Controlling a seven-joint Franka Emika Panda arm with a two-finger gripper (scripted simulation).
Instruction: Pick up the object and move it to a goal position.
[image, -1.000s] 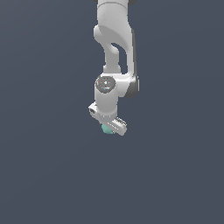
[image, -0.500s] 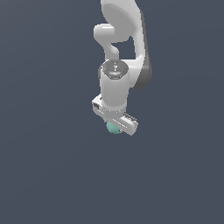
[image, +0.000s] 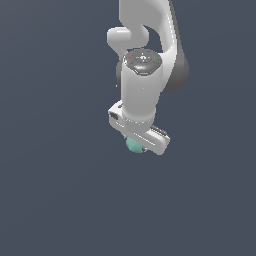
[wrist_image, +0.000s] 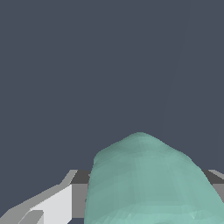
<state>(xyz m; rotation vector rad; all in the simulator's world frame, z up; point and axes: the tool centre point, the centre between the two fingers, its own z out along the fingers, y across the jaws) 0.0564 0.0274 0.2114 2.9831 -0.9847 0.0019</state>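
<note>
The object is a small teal-green lumpy blob (image: 133, 145). In the exterior view it peeks out under the white hand of the arm, mostly hidden by it. My gripper (image: 136, 144) is shut on it and holds it up off the grey ground. In the wrist view the object (wrist_image: 148, 183) fills the near part of the picture, between a white finger (wrist_image: 52, 205) on one side and a grey finger edge (wrist_image: 216, 181) on the other.
The white arm (image: 150, 45) reaches in from the top of the exterior view. Around it there is only a plain dark grey-blue surface (image: 55, 190).
The arm has risen toward the camera with the object held. The hand now looks larger and sits a little to the exterior view's right of where it was.
</note>
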